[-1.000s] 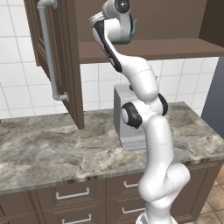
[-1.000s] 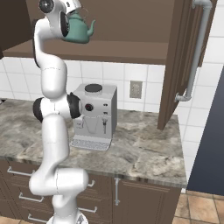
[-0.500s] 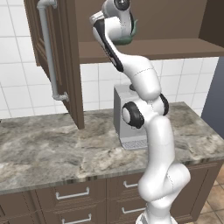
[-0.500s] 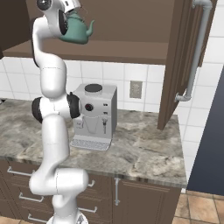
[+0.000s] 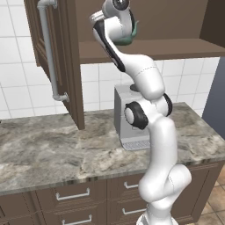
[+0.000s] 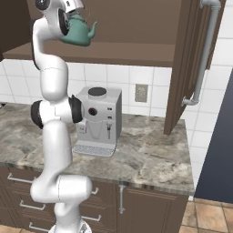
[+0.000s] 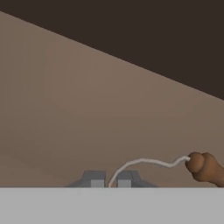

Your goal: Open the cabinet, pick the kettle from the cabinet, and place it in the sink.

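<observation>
One raised end effector (image 7: pixel 110 181) gripping kettle (image 6: pixel 78 32)

The left base view looked forward from behind the arm, at about seven o'clock of it; the right base view looked from five o'clock. Both shared the counter (image 5: pixel 52 149) and coffee machine (image 6: pixel 98 120). The hand view sat close inside the cabinet (image 7: pixel 87 109).

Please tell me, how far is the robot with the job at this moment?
Done: the cabinet doors stand open. In hand: the hand is shut on the thin handle of the kettle, which hangs at the front edge of the cabinet shelf, above the coffee machine. Left: carrying the kettle to the sink and setting it inside.
</observation>
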